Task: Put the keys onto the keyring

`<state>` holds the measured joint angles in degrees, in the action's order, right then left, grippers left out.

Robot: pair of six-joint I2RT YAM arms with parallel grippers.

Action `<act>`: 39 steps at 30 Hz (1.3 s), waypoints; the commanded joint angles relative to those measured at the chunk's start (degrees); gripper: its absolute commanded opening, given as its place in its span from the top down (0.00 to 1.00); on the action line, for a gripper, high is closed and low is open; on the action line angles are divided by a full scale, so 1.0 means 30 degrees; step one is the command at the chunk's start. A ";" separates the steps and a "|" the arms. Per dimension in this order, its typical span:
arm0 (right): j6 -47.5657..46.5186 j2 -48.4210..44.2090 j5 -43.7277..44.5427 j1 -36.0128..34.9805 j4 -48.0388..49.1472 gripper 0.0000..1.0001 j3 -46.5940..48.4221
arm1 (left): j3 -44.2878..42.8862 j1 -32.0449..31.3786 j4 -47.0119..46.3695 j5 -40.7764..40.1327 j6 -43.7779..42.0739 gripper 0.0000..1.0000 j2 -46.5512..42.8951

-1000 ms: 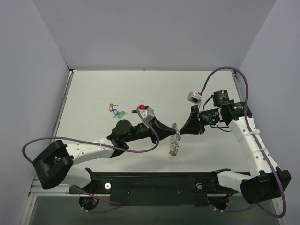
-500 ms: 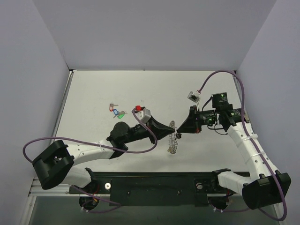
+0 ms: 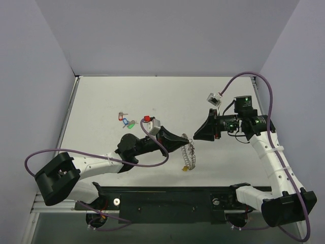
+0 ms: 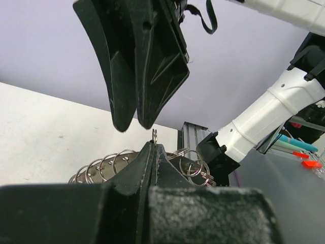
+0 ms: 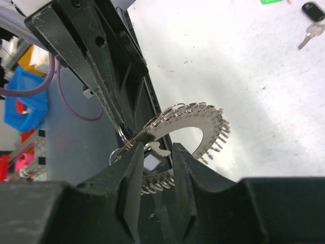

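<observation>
One keyring (image 3: 189,154) hangs off the table (image 3: 101,96) near its middle front, pinched at its top by the left gripper (image 3: 189,138), with the right gripper (image 3: 196,137) tip to tip against it from the other side. Two things only the left wrist view shows: the left fingers (image 4: 147,165) are pressed flat together, and a single small ring (image 4: 154,135) stands up from their tips, just under the right gripper's tips. Those tips sit a sliver apart with nothing seen between them. The right wrist view shows its two fingers (image 5: 131,173) parted on either side of the loop's near rim, and the loop's fringe of many rings fanned out, too many to count. Whether a small silver piece in that gap is a key I cannot tell. From above, the keys (image 3: 126,120) lie in one cluster on the table well left of both grippers. Three can be made out there, one blue-tagged, one green-tagged and one red-tagged. The right wrist view catches only a black tag (image 5: 311,9) and a sliver of green.
</observation>
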<state>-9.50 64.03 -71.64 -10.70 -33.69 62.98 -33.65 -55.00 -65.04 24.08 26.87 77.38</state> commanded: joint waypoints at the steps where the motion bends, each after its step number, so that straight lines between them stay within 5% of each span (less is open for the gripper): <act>1: -0.4117 -0.0425 -0.0789 0.0197 -0.2881 0.72 0.1708 | -0.0181 0.0112 -0.1526 0.0500 0.0065 1.00 -0.0921; 8: -1.4280 -0.0191 -0.1053 -0.0183 -0.9390 0.56 0.2795 | -0.0268 0.0200 -0.1611 0.0910 0.0095 1.00 -0.0834; 12: -1.6224 0.0159 -0.0644 -0.0797 -1.0768 0.56 0.3058 | -0.0444 0.0170 -0.1993 0.1291 0.0475 1.00 -0.0454; 39: -1.7694 0.2387 -0.0320 -0.1941 -1.2090 0.61 0.5051 | -0.1176 -0.0181 -0.3341 0.1408 0.1209 1.00 0.0923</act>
<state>-60.86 70.76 -71.26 -16.21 -67.90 76.29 -33.91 -55.00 -67.99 27.77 29.56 79.94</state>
